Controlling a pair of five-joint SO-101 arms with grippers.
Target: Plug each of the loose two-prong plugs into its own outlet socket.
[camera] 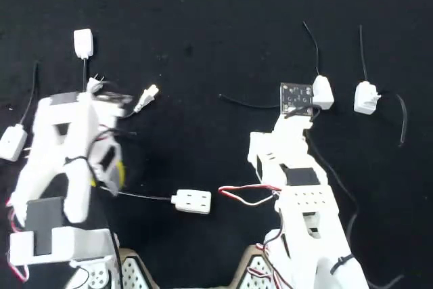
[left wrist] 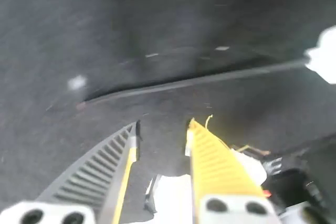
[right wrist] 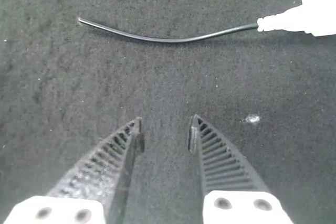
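The black table (camera: 223, 38) is carrying everything. Both claws are standing spread and empty: the left gripper (left wrist: 161, 129) is hanging over a cord (left wrist: 199, 81), the right gripper (right wrist: 165, 127) near a white fitting (right wrist: 310, 11). The outlet socket (camera: 191, 201) is lying between the arms, a loose plug (camera: 145, 98) lying near the left arm. The plug is looking light, hard and slippery, so pinching its body is seeming best; trailing cords are risking snags.
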